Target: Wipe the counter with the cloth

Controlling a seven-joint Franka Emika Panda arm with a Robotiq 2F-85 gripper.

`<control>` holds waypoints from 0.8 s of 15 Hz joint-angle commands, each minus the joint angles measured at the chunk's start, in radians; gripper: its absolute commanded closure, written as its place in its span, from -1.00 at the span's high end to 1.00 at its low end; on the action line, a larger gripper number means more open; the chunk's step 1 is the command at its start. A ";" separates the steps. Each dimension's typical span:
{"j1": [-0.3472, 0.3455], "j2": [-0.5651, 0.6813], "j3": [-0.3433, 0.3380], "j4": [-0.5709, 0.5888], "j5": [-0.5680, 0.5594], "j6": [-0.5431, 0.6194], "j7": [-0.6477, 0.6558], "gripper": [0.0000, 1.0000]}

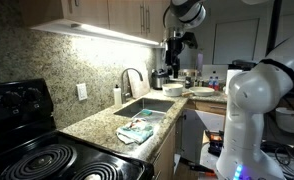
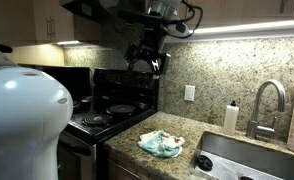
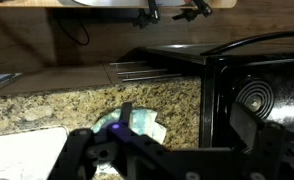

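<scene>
Nearest the camera in an exterior view, the black stovetop (image 1: 42,155) is filling the corner. Just beyond it, one cloth (image 1: 137,131) is lying crumpled on the counter (image 1: 92,125), between the stovetop and the single sink (image 1: 155,104); nothing is touching it. Farther along, one faucet (image 1: 133,80) is standing behind the basin, and what are appearing to be a white bowl and a white plate are sitting past the sink. Highest of all, the gripper (image 2: 148,62) is hanging well above the counter, its jaws standing wide apart and holding nothing.

The cloth is looking light, soft and limp. It is likely going to fold and bunch under a push rather than slide as a flat sheet, and it is not fragile. A pinch from above on the raised bunch at its middle is probably offering the surest hold, since the flat edges are hugging the polished stone.
</scene>
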 commanded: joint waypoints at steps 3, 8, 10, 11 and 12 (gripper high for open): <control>-0.062 -0.022 0.027 -0.067 0.028 0.113 0.021 1.00; -0.015 0.070 0.040 -0.136 0.141 0.394 0.002 1.00; 0.014 0.138 0.089 -0.168 0.161 0.536 0.016 1.00; 0.027 0.179 0.130 -0.185 0.146 0.610 0.036 1.00; 0.032 0.213 0.155 -0.194 0.132 0.668 0.049 1.00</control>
